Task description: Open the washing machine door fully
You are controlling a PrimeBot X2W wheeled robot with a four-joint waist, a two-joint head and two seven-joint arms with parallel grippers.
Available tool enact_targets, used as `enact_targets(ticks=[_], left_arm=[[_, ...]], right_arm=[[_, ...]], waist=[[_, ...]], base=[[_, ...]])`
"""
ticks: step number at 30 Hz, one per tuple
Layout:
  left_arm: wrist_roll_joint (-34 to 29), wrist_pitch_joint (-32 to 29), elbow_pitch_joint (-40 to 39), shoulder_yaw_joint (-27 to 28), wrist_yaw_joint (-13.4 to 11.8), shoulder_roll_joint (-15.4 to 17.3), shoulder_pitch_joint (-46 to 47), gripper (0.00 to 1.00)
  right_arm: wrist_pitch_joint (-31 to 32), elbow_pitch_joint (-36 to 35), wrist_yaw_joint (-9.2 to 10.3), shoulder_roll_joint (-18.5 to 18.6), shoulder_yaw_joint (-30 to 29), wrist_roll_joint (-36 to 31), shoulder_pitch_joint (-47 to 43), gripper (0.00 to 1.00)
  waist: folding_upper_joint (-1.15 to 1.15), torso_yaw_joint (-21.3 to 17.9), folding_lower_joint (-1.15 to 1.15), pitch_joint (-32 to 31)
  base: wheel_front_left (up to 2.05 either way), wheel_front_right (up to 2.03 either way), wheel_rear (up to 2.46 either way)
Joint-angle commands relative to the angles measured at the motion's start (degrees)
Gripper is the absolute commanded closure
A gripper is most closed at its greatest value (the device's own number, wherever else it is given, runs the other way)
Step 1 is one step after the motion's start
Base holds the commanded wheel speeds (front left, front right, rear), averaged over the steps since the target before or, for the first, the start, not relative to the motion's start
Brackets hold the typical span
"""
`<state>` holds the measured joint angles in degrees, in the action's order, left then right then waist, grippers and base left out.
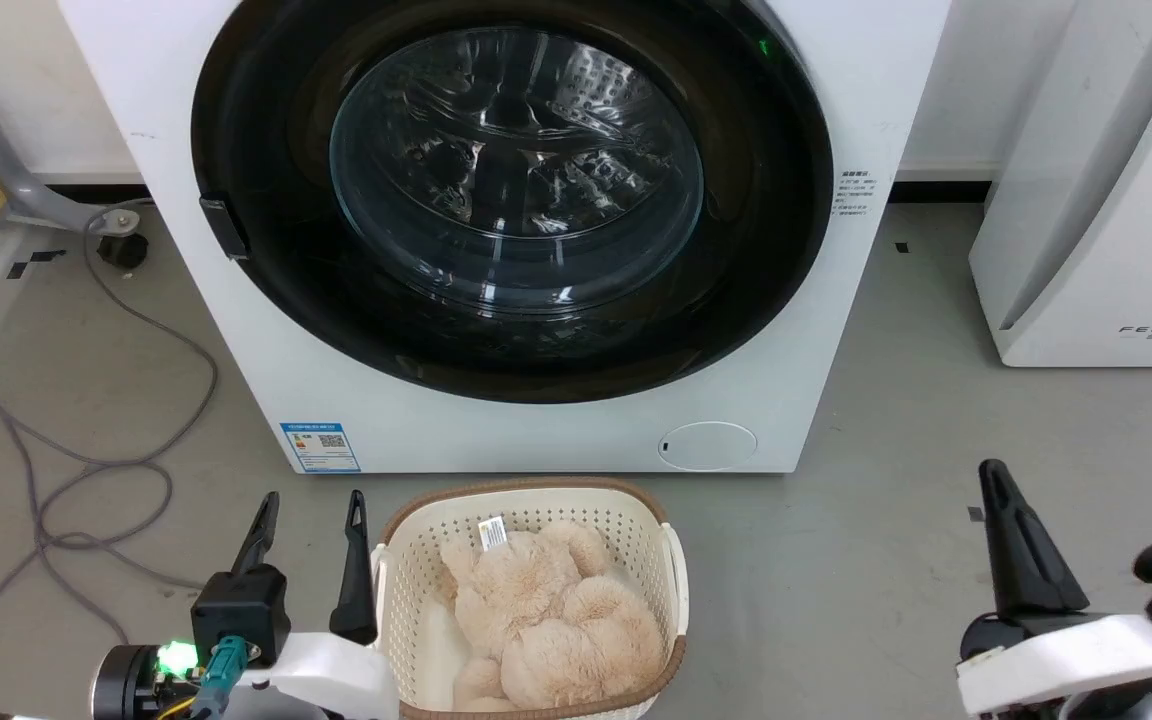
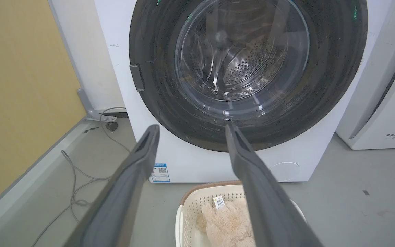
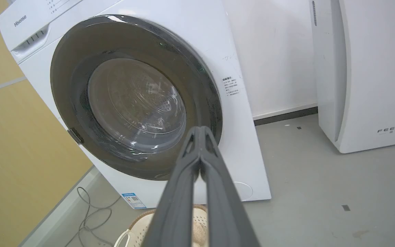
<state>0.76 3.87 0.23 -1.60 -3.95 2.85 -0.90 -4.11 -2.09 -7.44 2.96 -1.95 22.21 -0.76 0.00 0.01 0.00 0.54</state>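
Plush toy (image 1: pixel 556 620) in basket (image 1: pixel 404 600), floor cable (image 1: pixel 121 463)

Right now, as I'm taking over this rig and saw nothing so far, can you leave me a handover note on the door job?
Left gripper: open, empty, low beside the basket, off the machine.
Right gripper: shut, empty, also off the machine.
Washing machine door: closed flush, dark tab on its left edge.
Done: nothing yet.
Left: reach the door and swing it fully open; the basket in front may be in the way.
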Motion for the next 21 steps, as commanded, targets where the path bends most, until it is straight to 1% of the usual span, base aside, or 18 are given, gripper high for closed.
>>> enact_targets(ticks=[1, 9, 12, 17, 21], left_arm=[[0.48, 0.65, -0.28, -0.25, -0.53, 0.02, 0.80, 0.00], [0.54, 1.61, -0.46, -0.45, -1.29, 0.02, 1.04, 0.00], [0.57, 1.97, -0.55, -0.51, -1.59, 0.02, 1.14, 0.00], [0.63, 2.57, -0.76, -0.70, -2.14, 0.02, 1.45, 0.00], [0.66, 3.05, -0.94, -0.85, -2.55, 0.02, 1.85, 0.00]], right_arm=[[-0.46, 0.11, -0.01, -0.03, -0.44, 2.70, 0.00, 1.00], [-1.32, 1.70, -0.02, -0.03, -0.13, 20.09, 0.84, 1.00], [-0.70, 2.17, -0.02, -0.03, -0.78, 25.61, 1.40, 1.00], [0.73, 3.81, -0.02, -0.04, -2.69, 31.88, 3.02, 1.00], [1.73, 5.66, -0.02, -0.04, -4.33, 34.69, 5.26, 1.00]], waist=[[0.00, 0.01, 0.00, 0.03], [0.00, 0.15, 0.00, 0.32], [0.00, 0.20, 0.00, 0.56], [0.00, 0.35, 0.00, 1.20], [0.00, 0.52, 0.00, 1.97]], base=[[0.00, 0.00, 0.00], [0.00, 0.00, 0.00], [0.00, 0.00, 0.00], [0.00, 0.00, 0.00], [0.00, 0.00, 0.00]])
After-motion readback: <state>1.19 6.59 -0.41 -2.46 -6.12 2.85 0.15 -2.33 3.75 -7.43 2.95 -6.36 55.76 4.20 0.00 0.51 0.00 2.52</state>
